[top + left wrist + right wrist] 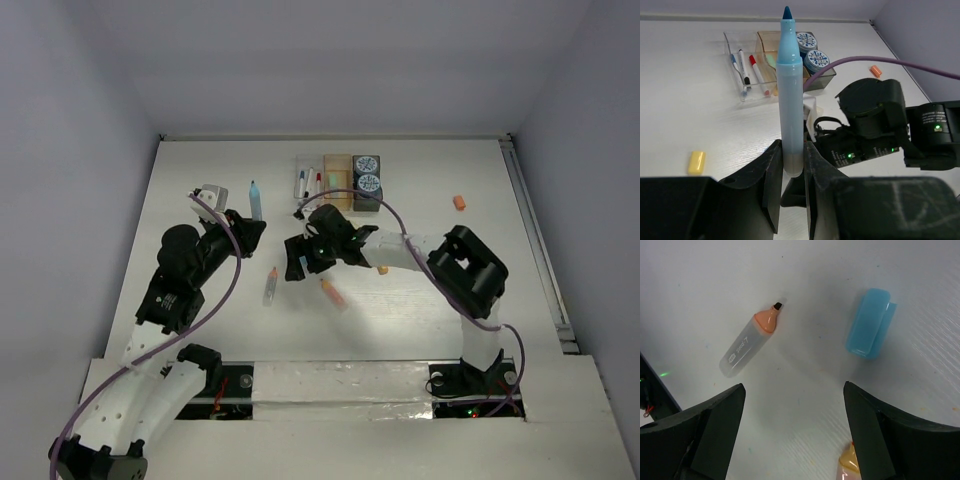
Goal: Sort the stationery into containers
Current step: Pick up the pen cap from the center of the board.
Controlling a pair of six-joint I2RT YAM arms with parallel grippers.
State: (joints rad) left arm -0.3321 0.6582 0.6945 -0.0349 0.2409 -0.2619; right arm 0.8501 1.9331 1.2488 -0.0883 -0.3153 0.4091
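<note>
L gripper (792, 172) is clamped tight on the tail end of the blue marker (791, 95) — pale blue see-through barrel, darker blue felt tip, cap off. In the L wrist view its long axis runs straight out from the fingers (771, 185), tip leading, aimed twd the row of bins: clear bin (729, 45) w/ three thin pens (758, 75), orange-tinted bin (765, 42), dark grey bin (822, 76) w/ two blue-white rolls (816, 60). From the top view the marker sits to the left of the bins, near but not touching, axis approx. along the table's depth, tip twd the far edge.

R gripper (794, 390) has its jaws spread wide w/ nothing between them, over the white table (805, 270). A blue cap (869, 322) lies flat there, just beyond one finger. An orange marker (751, 345) lies nearby — greyish barrel, orange collar, dark tip, also uncapped, tip pointing up-right in that view.
</note>
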